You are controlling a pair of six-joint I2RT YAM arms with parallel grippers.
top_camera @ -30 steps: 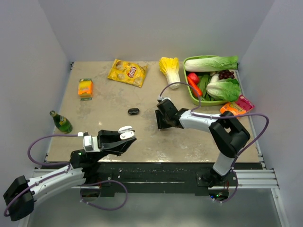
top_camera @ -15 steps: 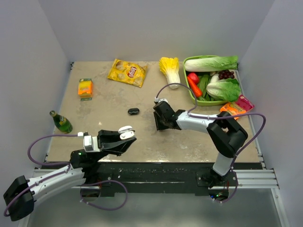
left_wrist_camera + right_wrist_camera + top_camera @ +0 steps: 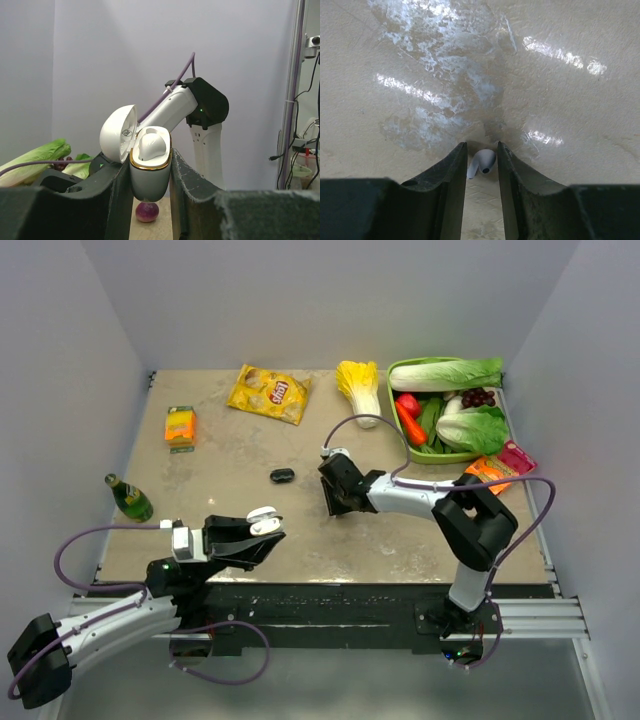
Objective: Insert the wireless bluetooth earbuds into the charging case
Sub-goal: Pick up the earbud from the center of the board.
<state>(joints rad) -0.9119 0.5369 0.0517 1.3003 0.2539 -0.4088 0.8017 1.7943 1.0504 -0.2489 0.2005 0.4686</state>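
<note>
From above, a glossy beige counter (image 3: 230,450) sits boxed in by pale lilac-grey walls. Along its far edge lie a yellow chip bag (image 3: 270,393), a napa cabbage (image 3: 360,388) and a green basket (image 3: 397,435) heaped with vegetables. An orange box (image 3: 180,425) and a green bottle (image 3: 130,498) stand at the left, and a small black pod (image 3: 281,475) lies near the middle. The left tool (image 3: 265,532) hangs over the near edge with the white charging case (image 3: 265,520) in it. The right tool (image 3: 335,502) points down at mid-counter, near the pod and to its right.

The left wrist view faces the lilac wall and the right arm (image 3: 200,105). The left tool (image 3: 150,167) is partly closed, its fingers clamped on both sides of the upright, gold-rimmed charging case (image 3: 148,185). The domed lid (image 3: 117,135) is swung open to the left, and a seated bud (image 3: 151,146) rests in the case. A reddish-purple ball (image 3: 147,211) lies on the counter below.

The right wrist view shows the counter streaked with glare. The right tool (image 3: 481,147) is narrowed to a slim gap around a white earbud (image 3: 484,162) at counter level, with the fingers not yet gripping it.
</note>
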